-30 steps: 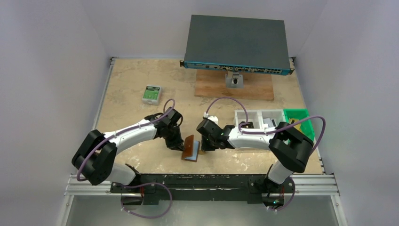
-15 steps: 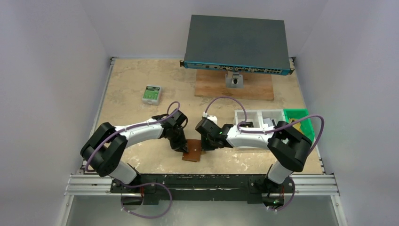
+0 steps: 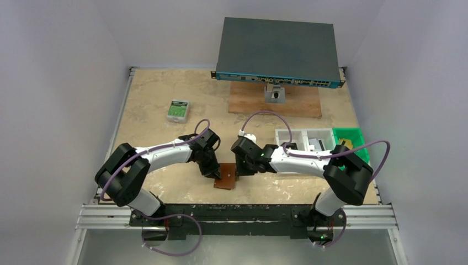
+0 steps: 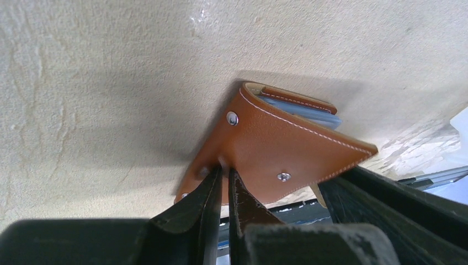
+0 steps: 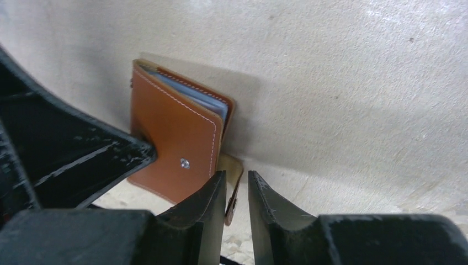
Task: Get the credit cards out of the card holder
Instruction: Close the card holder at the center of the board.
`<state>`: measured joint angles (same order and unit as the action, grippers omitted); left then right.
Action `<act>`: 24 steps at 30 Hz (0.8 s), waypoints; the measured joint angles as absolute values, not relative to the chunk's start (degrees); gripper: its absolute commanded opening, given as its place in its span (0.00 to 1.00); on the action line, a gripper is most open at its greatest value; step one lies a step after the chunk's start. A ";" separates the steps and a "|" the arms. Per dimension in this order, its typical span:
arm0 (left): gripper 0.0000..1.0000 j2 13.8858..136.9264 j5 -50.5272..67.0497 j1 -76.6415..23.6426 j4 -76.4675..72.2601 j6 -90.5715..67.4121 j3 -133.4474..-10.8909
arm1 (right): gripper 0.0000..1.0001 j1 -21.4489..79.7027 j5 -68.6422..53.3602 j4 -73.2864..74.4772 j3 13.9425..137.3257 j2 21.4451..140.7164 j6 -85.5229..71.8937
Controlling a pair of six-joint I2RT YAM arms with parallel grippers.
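The card holder (image 3: pixel 224 178) lies on the table (image 3: pixel 149 110) between the arms, the left gripper (image 4: pixel 225 175) pinching its brown cover, so the right gripper (image 5: pixel 237 185), almost closed around the snap tab (image 5: pixel 234 165) with grasp unclear, should pull gently.

Green-and-white box (image 3: pixel 178 110); switch (image 3: pixel 278 52) above board (image 3: pixel 274 103); bins (image 3: pixel 292 132), perhaps holding parts.

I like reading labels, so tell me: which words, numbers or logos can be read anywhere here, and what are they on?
No text is legible in any view.
On the switch: pale markings along its blue front strip, too small to read.
On the box: print on its green-and-white top, too small and blurred to read.
On the card holder: no text showing, only plain brown leather, stitching and snaps.
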<state>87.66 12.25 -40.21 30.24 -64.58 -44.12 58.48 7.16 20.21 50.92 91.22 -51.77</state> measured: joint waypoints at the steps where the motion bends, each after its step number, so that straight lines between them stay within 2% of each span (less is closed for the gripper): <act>1: 0.09 87.66 12.25 -40.21 30.22 -64.58 -44.12 | 0.23 58.48 6.72 20.23 50.92 90.52 -51.77; 17: 0.08 87.74 12.23 -40.23 30.22 -64.58 -44.12 | 0.22 58.61 1.83 16.56 48.90 86.59 -53.67; 24: 0.08 87.74 12.23 -40.27 30.22 -64.55 -44.12 | 0.12 58.61 1.23 14.68 44.75 85.32 -55.31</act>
<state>87.74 12.23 -40.27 30.22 -64.55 -44.12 58.61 1.23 14.68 44.75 85.32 -55.31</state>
